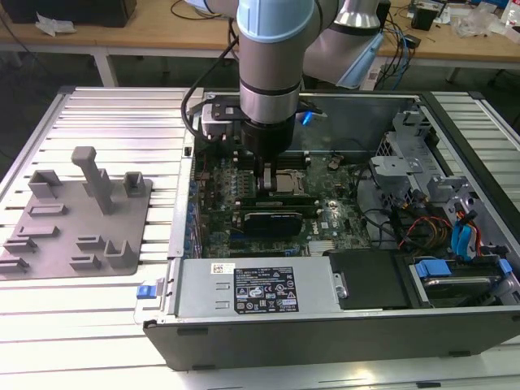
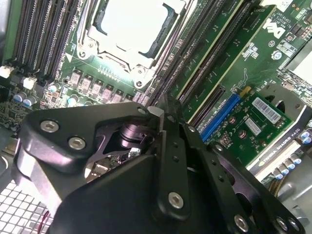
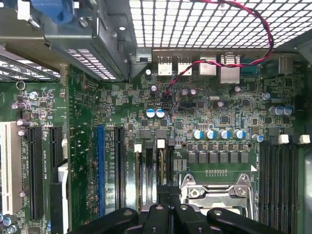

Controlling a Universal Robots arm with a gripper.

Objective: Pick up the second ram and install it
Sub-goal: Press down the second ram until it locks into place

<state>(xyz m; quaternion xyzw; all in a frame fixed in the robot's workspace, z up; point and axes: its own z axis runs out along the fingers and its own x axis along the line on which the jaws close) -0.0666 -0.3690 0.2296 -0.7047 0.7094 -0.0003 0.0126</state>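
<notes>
The arm reaches down into an open computer case (image 1: 325,345) that lies on the desk (image 1: 106,114). The gripper (image 1: 265,175) is low over the green motherboard (image 1: 333,215), touching or almost touching it, just beside the square metal processor socket (image 1: 289,180), on the side towards the exterior view's left.

In both wrist views the gripper (image 2: 161,109) (image 3: 163,192) comes down on the long black memory slots (image 3: 141,170) next to the socket (image 3: 219,195). Its two fingers (image 3: 168,195) look pressed close together, with no visible gap.

Two green ram sticks can be made out. They stand in those slots, and I cannot tell whether either is pinched or already fully seated.

In front of the gripper in the exterior view, a black expansion card (image 1: 276,219) stands across the board. A grey moulded holder (image 1: 81,219) lies on the desk, well apart from the case, towards the exterior view's left. A red and black wire (image 3: 263,29) runs along the perforated rear wall (image 3: 195,24).
</notes>
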